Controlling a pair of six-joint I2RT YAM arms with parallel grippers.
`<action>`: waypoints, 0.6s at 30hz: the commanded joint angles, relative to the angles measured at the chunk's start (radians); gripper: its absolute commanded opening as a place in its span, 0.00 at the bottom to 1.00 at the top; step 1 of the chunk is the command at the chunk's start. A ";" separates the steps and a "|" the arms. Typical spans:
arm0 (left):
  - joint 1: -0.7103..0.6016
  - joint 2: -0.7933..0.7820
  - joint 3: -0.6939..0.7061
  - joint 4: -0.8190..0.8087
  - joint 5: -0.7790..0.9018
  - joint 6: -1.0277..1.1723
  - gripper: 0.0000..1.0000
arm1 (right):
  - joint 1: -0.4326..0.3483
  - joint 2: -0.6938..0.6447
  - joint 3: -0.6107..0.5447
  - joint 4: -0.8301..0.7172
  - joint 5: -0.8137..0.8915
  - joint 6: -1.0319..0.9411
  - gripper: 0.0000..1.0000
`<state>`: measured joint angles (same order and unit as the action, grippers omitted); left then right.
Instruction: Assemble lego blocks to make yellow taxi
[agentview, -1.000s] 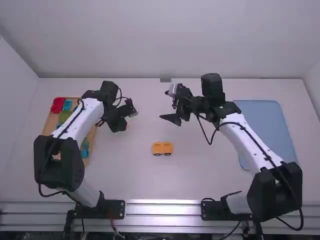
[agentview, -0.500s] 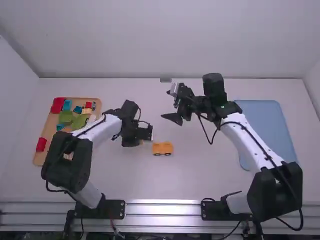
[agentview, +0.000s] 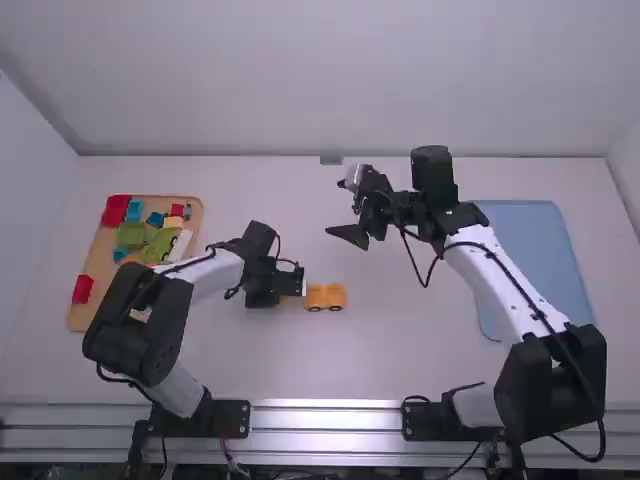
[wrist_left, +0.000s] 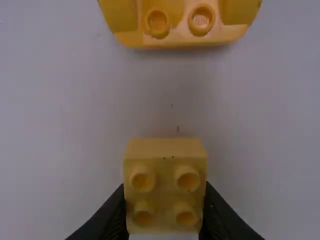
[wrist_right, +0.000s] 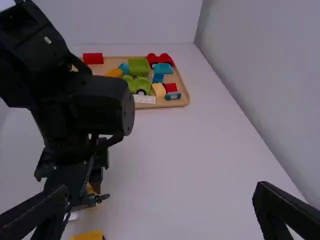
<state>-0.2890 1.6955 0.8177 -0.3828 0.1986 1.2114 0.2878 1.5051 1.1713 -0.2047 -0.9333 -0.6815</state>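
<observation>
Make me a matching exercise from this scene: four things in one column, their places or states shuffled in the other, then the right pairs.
Things
1. Small yellow block
2. Orange-yellow wheeled piece
3. Blue tray
4. Right hand

Places or states
A. Lies at the right side of the table
B. Fingers wide apart, with nothing between them
C. Held between the fingers of the left hand
D. Stands on the table, between the two arms' bases from side to side

Right pairs: 1-C, 2-D, 3-A, 4-B

Smooth plastic yellow block (wrist_left: 165, 195) and wheeled yellow piece (agentview: 326, 295), wooden-looking tray (agentview: 100, 263), smooth matt table (agentview: 390, 350).
</observation>
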 joint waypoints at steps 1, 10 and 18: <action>0.002 0.014 -0.018 0.021 0.021 -0.044 0.25 | 0.009 0.006 0.027 -0.001 -0.016 0.000 0.99; 0.003 0.014 -0.018 0.059 0.018 -0.071 0.86 | 0.006 0.006 0.027 -0.010 -0.015 0.004 0.99; 0.011 -0.059 0.095 -0.018 0.021 -0.230 0.99 | 0.006 0.006 0.027 -0.005 -0.016 0.005 0.99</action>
<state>-0.2878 1.6924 0.8574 -0.3935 0.2024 1.0714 0.2935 1.5051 1.1713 -0.2115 -0.9360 -0.6827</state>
